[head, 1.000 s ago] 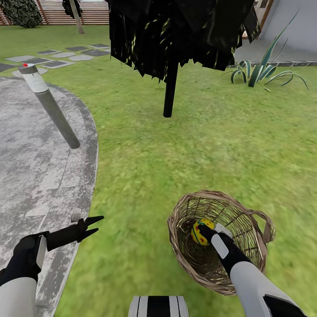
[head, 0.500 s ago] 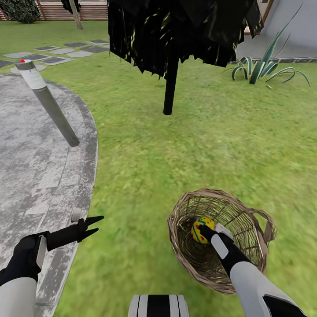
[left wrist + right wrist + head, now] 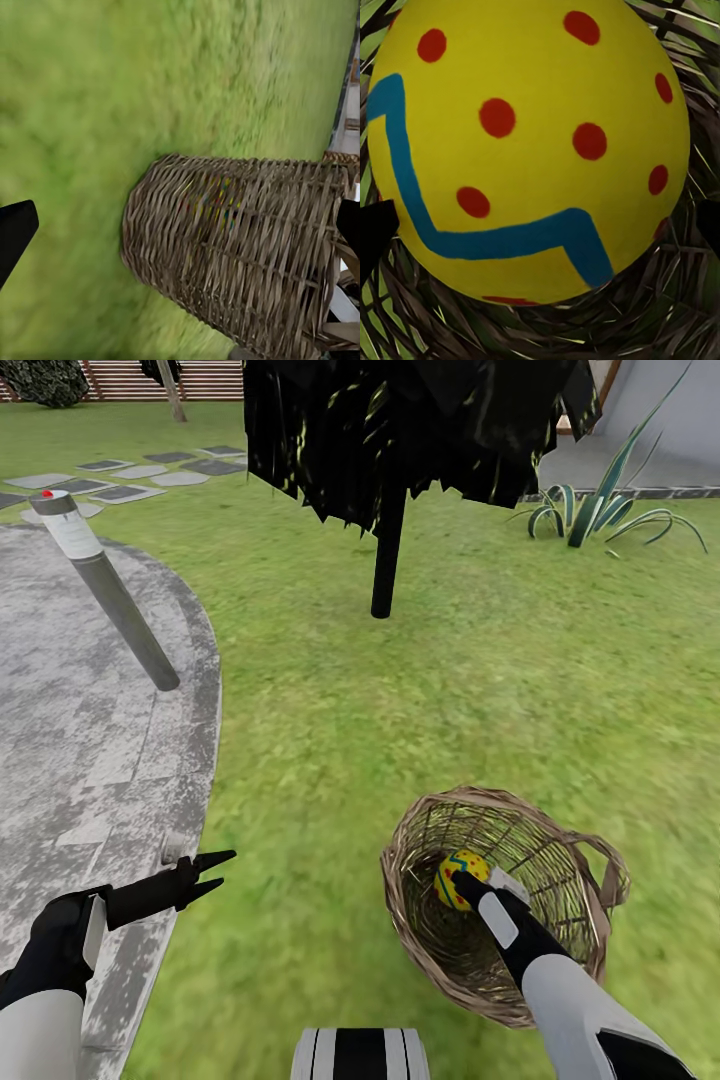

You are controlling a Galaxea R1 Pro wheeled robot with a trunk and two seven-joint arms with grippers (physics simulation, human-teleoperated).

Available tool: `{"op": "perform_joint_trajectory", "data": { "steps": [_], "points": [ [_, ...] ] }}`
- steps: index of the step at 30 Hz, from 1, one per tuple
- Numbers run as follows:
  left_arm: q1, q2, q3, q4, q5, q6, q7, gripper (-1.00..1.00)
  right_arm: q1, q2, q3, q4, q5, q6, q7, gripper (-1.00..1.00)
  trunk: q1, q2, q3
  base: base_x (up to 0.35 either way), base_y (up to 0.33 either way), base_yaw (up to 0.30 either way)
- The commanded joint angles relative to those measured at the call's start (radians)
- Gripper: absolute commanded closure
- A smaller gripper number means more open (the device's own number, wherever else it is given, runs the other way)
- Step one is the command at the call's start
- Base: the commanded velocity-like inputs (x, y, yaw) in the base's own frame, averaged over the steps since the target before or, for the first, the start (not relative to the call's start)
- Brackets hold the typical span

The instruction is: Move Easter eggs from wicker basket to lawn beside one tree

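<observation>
**Right arm down in the basket, fingers at an egg**

Nearest the robot, on the lawn [image 3: 330, 760], the right gripper [image 3: 458, 882] reaches into the wicker basket [image 3: 560, 840], its fingers set on either side of a yellow Easter egg [image 3: 455, 875] with red dots and a blue zigzag. From the right wrist view the egg [image 3: 529, 142] sits between the two dark fingertips at the picture's edges, over the woven bottom; whether they actually press on it cannot be told. Over by the edge of the grey paving [image 3: 90, 740], the left gripper [image 3: 215, 872] hangs with its fingers a little apart, holding nothing. Its wrist view shows the basket's woven wall [image 3: 240, 255] from the side, the coloured egg faintly visible through the weave. Farther off, a grey bollard [image 3: 105, 595] stands on the paving, and a tree with black foliage [image 3: 385, 565] rises from the grass.
</observation>
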Motion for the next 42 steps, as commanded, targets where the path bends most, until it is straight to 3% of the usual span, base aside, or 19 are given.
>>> {"op": "perform_joint_trajectory", "data": {
  "steps": [1,42],
  "points": [
    [-0.001,-0.001,0.004,0.000,-0.011,0.008,-0.010,-1.00,0.000,0.001,-0.001,-0.003,-0.009,0.004,-0.005,-1.00,0.000,0.000,-0.001,0.000,0.000,0.000],
    [-0.001,0.001,0.005,0.000,-0.011,0.008,-0.011,-1.00,0.001,0.011,0.009,-0.006,-0.003,-0.001,0.006,-1.00,0.002,-0.001,-0.020,0.000,0.000,0.000]
  ]
}}
